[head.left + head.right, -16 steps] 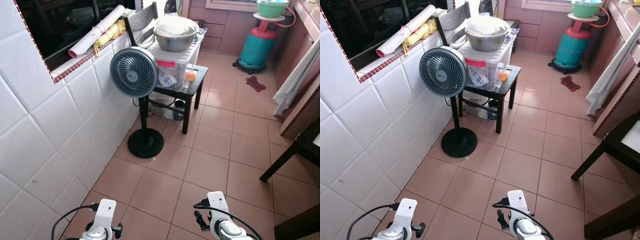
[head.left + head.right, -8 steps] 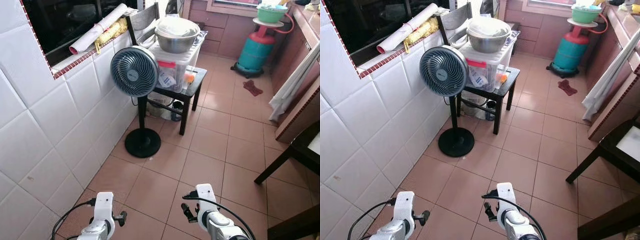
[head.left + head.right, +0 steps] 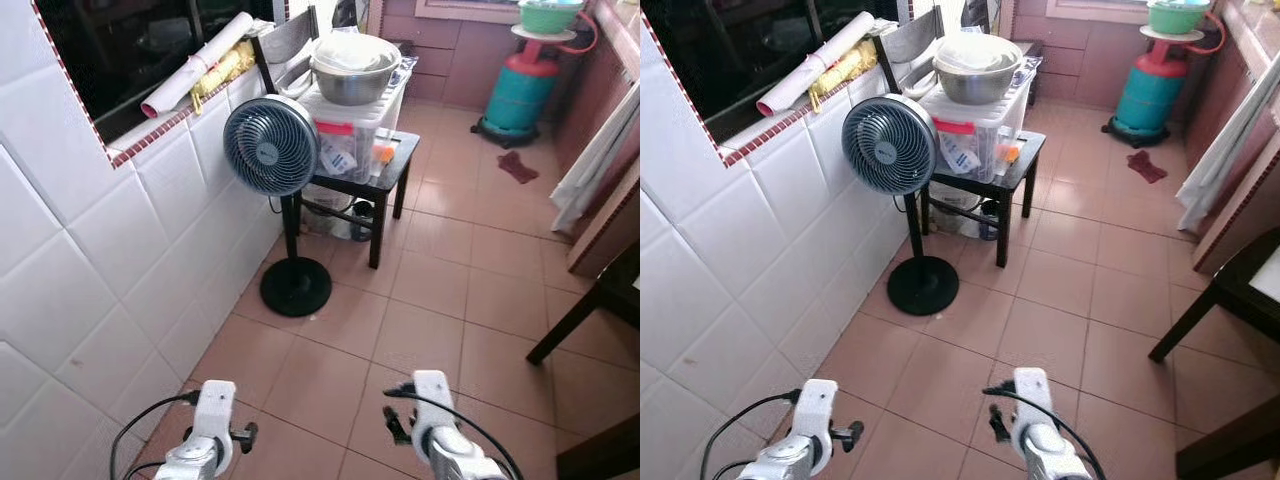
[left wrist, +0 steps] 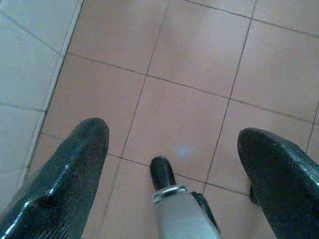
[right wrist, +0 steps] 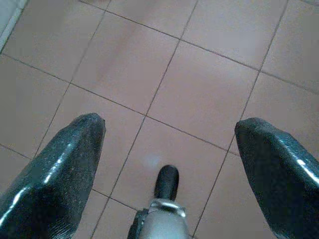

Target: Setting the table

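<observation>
A dark chair (image 3: 603,296) juts in at the right edge; just its corner and a leg are in sight. Both arms hang low at the bottom of the head view, the left wrist (image 3: 213,437) near the tiled wall and the right wrist (image 3: 433,418) over the floor. In the left wrist view my left gripper (image 4: 174,134) is open over bare pink tiles, holding nothing. My right gripper (image 5: 170,124) is also open and holds nothing above the same floor. A metal bowl (image 3: 352,68) with a lid sits on a clear plastic box (image 3: 345,135).
A standing fan (image 3: 270,146) is by the white tiled wall (image 3: 120,260), beside a black chair carrying the box. A teal gas cylinder (image 3: 520,85) with a green basin (image 3: 546,14) stands far back. A white cloth (image 3: 598,150) hangs at right; a red rag (image 3: 517,167) lies on the floor.
The whole view has shifted a little as the camera moved. Both arms stay hanging low with their fingers apart; nothing was picked up or set down.
</observation>
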{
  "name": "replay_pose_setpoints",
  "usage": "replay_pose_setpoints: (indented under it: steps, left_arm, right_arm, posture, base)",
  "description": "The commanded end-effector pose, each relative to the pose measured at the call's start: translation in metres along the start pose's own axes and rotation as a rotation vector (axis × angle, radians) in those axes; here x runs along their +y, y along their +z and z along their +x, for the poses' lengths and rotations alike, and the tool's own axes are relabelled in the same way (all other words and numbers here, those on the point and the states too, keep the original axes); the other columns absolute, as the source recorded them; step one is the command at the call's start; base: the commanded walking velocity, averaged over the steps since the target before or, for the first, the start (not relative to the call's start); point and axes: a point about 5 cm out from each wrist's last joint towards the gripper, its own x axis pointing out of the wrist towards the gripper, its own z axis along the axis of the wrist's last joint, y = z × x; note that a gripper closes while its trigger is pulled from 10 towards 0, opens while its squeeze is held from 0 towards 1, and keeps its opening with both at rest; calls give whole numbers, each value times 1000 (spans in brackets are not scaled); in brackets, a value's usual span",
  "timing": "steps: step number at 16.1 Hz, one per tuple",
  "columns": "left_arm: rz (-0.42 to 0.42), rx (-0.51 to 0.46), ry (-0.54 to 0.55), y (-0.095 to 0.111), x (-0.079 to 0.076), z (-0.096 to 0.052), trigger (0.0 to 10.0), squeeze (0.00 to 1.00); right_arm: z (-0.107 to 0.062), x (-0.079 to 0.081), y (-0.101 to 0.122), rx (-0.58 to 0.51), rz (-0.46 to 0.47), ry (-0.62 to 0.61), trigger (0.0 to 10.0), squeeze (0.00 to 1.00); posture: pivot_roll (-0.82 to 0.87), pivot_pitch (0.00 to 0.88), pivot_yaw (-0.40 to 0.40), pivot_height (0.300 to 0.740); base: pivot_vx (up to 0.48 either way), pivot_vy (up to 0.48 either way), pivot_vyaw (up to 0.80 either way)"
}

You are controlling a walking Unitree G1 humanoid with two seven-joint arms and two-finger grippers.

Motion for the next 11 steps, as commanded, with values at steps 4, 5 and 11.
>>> replay_pose_setpoints:
  steps: [4, 5, 11]
  left_arm:
    - [49, 13, -14, 4, -3, 1, 10000, 0]
    - [40, 20, -13, 1, -4, 1, 10000, 0]
    - [71, 8, 31, -3, 4, -1, 10000, 0]
  right_arm:
    - [-1, -7, -6, 15, 20, -36, 10000, 0]
    - [-1, -7, -4, 17, -4, -28, 10000, 0]
    - [2, 10, 5, 5, -140, 45, 10000, 0]
  posture:
    - [-51, 8, 52, 740]
    - [-42, 7, 38, 740]
    - [-18, 0, 24, 740]
  base:
    - [0, 0, -305]
    - [0, 0, -750]
    - [0, 0, -738]
